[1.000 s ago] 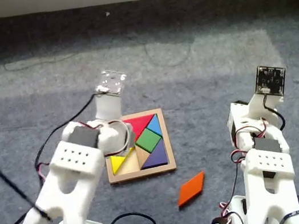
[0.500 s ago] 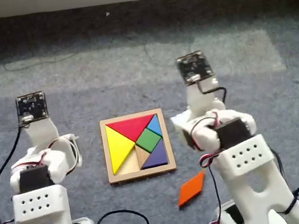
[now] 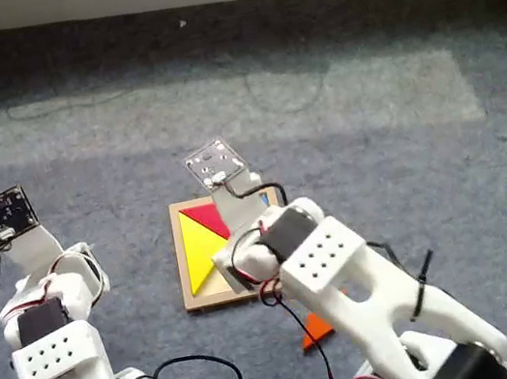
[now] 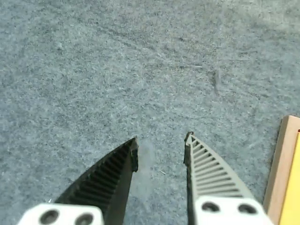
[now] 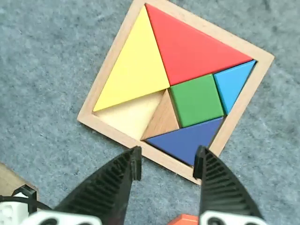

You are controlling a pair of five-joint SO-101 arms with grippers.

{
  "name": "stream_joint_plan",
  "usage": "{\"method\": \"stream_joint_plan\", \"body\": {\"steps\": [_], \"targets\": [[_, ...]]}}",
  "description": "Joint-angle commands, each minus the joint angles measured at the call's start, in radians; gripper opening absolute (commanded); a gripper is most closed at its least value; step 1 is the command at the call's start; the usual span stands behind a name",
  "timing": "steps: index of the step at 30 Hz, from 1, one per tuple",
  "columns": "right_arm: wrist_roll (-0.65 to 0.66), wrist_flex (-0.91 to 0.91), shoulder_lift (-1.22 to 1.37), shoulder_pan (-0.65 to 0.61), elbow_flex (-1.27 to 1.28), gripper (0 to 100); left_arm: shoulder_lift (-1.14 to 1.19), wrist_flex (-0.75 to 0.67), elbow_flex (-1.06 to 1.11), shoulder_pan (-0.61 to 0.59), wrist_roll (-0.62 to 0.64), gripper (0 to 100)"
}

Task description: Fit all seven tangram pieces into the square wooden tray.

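While the right gripper (image 5: 167,163) is hanging over one rim of the square wooden tray (image 5: 117,135), its jaws are standing well apart and gripping nothing. Six pieces are sitting inside the tray: a large yellow triangle (image 5: 136,70), a large red triangle (image 5: 187,47), a green square (image 5: 196,101), a small light-blue triangle (image 5: 232,84), a small bare-wood triangle (image 5: 161,122) and a dark blue triangle (image 5: 187,138). An orange piece (image 3: 313,334), possibly a parallelogram though mostly hidden by the arm, is lying on the grey carpet (image 4: 140,56) just outside the tray. The left gripper (image 4: 161,144) is hovering over carpet beside the tray, jaws likewise parted and empty.
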Motion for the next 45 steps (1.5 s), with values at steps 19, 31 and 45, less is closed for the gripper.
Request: {"method": "stream_joint_plan", "body": {"steps": [19,31,45], "targets": [[-0.005,-0.021,0.504,-0.03,-0.308,28.3,-0.016,-0.017,-0.007,-0.005,0.009,17],[0.048,-0.094,0.507,-0.01,-0.297,28.3,-0.016,-0.017,-0.005,-0.005,0.008,17],[0.258,-0.033,0.584,0.002,-0.275,28.3,-0.016,-0.017,-0.005,-0.004,0.008,17]]}}
